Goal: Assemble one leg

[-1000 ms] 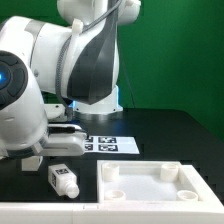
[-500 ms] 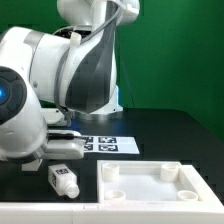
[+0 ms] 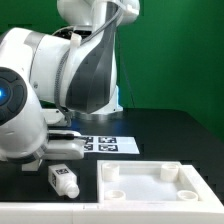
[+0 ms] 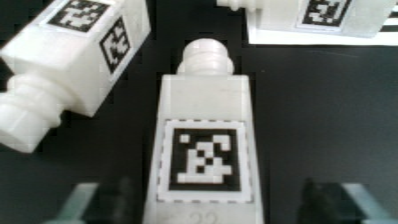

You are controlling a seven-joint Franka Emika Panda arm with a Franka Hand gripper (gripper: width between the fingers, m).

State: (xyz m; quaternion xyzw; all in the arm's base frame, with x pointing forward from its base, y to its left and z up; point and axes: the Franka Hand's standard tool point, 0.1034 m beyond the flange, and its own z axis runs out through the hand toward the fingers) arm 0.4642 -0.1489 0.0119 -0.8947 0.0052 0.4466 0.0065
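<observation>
In the wrist view a white leg with a square marker tag lies on the black table, its narrow end pointing away from my gripper. The gripper is open. Its dark fingers stand on either side of the leg's near end, with a gap on each side. A second leg lies tilted beside it, and a third lies farther off. In the exterior view one leg lies on the table near the front. The arm hides the gripper there.
The large white square panel with corner holes lies at the exterior view's front right. The marker board lies behind it. The bulky white arm fills the exterior view's left half.
The arm dropped a little between the earliest frame and half a second ago, then stayed still. The parts on the table have not moved.
</observation>
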